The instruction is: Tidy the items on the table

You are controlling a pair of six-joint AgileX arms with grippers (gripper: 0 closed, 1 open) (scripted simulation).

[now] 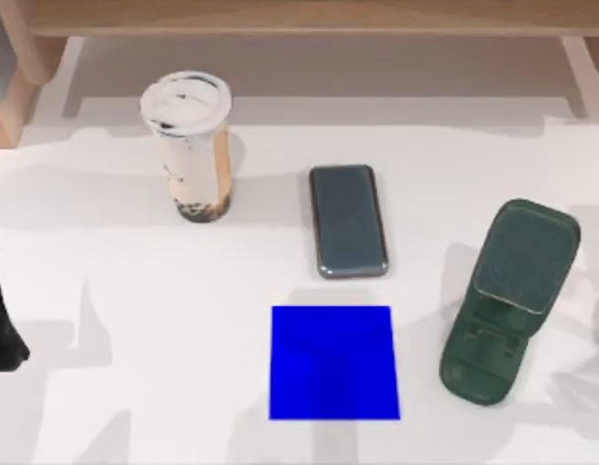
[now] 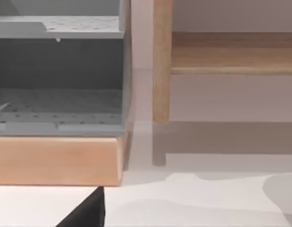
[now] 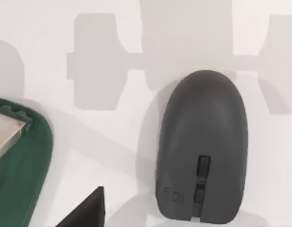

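At the table's far left edge my left arm sits parked, its wrist view facing the light wooden shelf; I cannot tell how its jaws stand. Next comes the white-lidded clear cup of beige drink with dark pearls, upright near the back. The slate-grey glossy smartphone lies flat mid-table, just behind the blue square pad. The dark green folding stand waits bare on the right. My right wrist looks down on the dark grey computer mouse beside that stand; I cannot tell its jaws' state either. Nothing looks tidied yet; all three items remain, I judge.
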